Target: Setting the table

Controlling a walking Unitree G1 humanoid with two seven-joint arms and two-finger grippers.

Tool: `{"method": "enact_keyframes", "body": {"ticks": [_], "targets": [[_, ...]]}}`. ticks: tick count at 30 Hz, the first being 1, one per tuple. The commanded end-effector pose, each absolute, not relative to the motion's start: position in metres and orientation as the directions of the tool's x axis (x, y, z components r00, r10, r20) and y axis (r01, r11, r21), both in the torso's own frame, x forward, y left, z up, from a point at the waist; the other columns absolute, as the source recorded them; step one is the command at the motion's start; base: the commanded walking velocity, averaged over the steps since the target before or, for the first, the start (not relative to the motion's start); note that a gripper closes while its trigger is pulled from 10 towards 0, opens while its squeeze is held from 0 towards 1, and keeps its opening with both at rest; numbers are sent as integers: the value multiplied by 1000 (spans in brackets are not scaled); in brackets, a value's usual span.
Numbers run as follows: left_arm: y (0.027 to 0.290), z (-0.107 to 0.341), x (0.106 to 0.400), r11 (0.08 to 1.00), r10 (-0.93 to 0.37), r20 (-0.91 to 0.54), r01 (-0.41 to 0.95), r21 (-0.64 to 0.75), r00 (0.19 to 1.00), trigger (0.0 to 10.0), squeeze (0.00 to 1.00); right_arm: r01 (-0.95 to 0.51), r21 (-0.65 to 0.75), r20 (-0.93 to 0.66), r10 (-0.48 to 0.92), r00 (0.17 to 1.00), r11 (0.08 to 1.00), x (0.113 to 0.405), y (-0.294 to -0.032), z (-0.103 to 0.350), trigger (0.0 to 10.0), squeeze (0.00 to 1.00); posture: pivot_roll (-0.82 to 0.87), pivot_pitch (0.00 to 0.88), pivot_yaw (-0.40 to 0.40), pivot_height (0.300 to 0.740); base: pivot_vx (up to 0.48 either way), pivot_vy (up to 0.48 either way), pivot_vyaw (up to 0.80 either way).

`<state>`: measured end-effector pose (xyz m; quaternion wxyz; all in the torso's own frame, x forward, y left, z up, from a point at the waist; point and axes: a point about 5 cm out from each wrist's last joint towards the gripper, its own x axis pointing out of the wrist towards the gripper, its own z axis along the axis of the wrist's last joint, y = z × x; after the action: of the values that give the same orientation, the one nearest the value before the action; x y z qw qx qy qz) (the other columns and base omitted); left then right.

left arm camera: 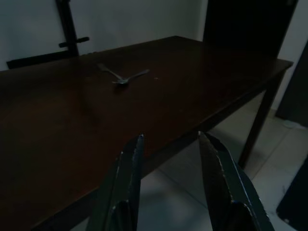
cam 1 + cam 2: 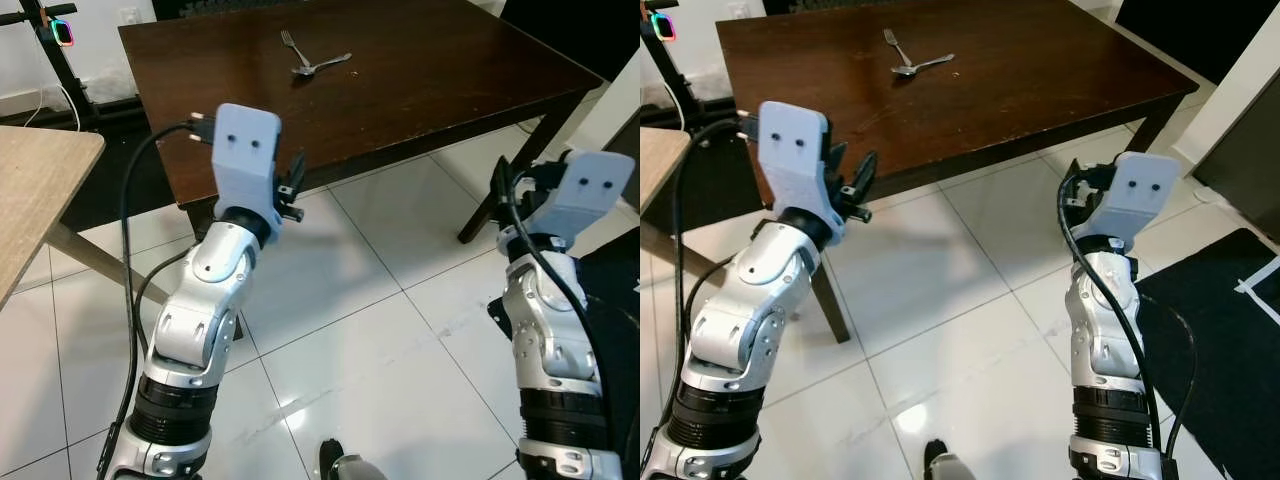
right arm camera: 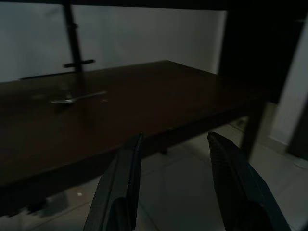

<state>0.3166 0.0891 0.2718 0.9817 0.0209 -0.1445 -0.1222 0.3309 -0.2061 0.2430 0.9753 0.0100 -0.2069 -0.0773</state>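
Figure: my left gripper [image 1: 171, 144] and right gripper [image 3: 174, 142], fingers parted and empty, face the dark brown wooden table [image 2: 420, 90]. A silver metal fork [image 2: 291, 45] and silver spoon [image 2: 322, 66] lie touching mid-table, well apart from both; overreaching risks striking the table edge.

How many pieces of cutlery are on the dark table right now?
2. A silver metal fork and a silver metal spoon lie together toward the far side of the dark brown wooden table, the spoon's bowl touching or overlapping the fork's handle end.
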Motion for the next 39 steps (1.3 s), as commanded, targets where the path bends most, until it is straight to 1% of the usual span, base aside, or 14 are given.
{"method": "enact_keyframes", "body": {"ticks": [1,12,21,31,39], "targets": [[93,267,318,973,-231,265,218,79,936,10000,0,142,39,417,-145,897,989,330,-205,247,10000,0,19,170,48,740,480,0,0],[91,267,317,970,-242,266,227,87,933,10000,0,122,58,434,-135,891,991,328,-202,248,10000,0,17,169,50,740,480,0,0],[89,266,316,966,-255,269,235,104,929,10000,0,145,60,417,-157,895,988,328,-207,245,10000,0,17,168,52,740,471,0,0],[89,265,317,966,-257,259,236,109,931,10000,0,144,60,416,-156,896,988,329,-207,245,10000,0,18,163,51,740,276,0,0],[86,261,317,966,-254,230,236,103,940,10000,0,143,57,413,-154,898,988,329,-206,244,10000,0,16,158,51,740,0,0,0]]}}
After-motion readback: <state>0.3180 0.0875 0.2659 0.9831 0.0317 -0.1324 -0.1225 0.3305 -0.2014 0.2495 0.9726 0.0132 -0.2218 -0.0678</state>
